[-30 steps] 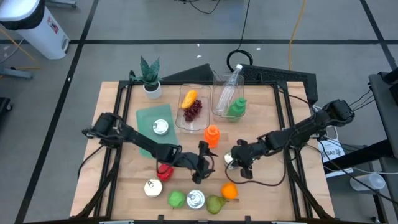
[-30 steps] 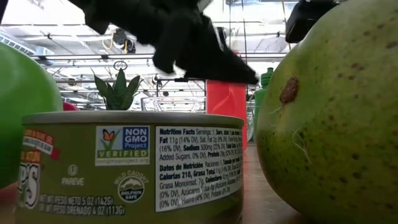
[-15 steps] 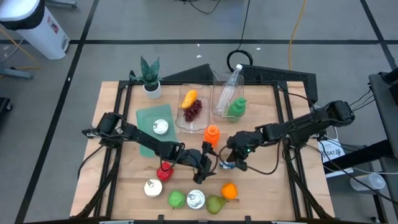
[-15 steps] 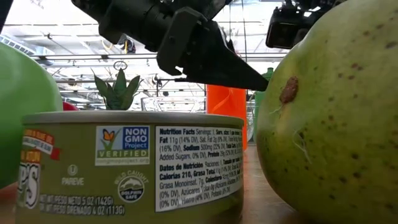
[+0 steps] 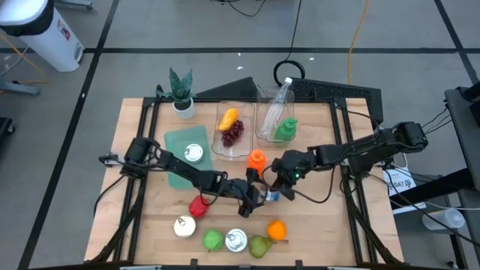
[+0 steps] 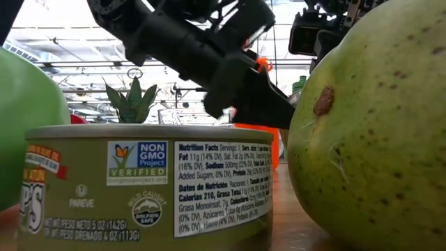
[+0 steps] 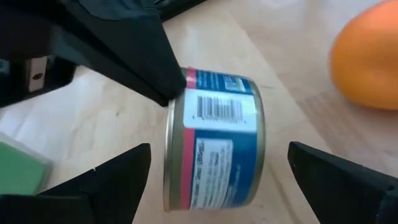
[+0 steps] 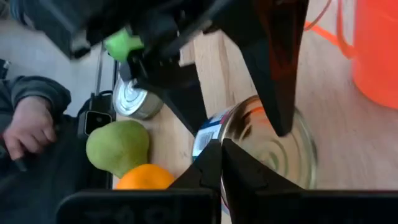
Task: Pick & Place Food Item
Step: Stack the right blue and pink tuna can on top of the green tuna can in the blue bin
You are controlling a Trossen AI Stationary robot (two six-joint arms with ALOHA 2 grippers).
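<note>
Centrally, a shiny metal tin [image 7: 214,143] hung sideways above the wooden table [image 5: 315,217], left gripper [image 7: 214,165] spread wide around it, right gripper [image 8: 219,155] closed, holding its rim.

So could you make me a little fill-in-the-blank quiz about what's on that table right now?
1. The blue tin can sits between the fingers of the left end effector, whose fingers stand ____.
2. The right end effector is ____.
3. The purple grapes lie in a clear ____.
4. The white-potted plant stands at the table's back ____ corner.

Missing words: open; shut; container; left
</note>
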